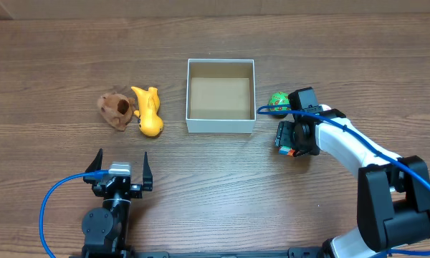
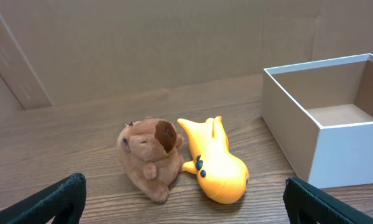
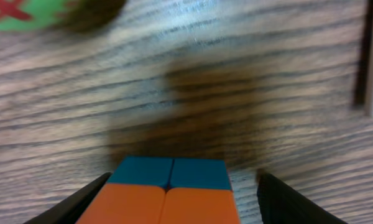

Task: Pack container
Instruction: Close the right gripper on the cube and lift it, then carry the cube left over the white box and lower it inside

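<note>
The container (image 1: pixel 221 126), a square white-walled box with a brown cardboard floor, stands at the table's middle back and holds nothing. My right gripper (image 1: pixel 292 136) is just right of it, pointing down over a small cube (image 1: pixel 285 142) with blue and orange faces. In the right wrist view the cube (image 3: pixel 168 193) lies between the jaws of the right gripper (image 3: pixel 183 180). The left finger is against the cube and the right finger stands a little off it. My left gripper (image 1: pixel 122 154) is wide open near the front left, holding nothing.
A brown plush animal (image 1: pixel 115 110) and a yellow toy (image 1: pixel 149 112) lie side by side left of the container, ahead of the left gripper (image 2: pixel 185 186). A green ball (image 1: pixel 278 101) sits right of the container, behind the right gripper.
</note>
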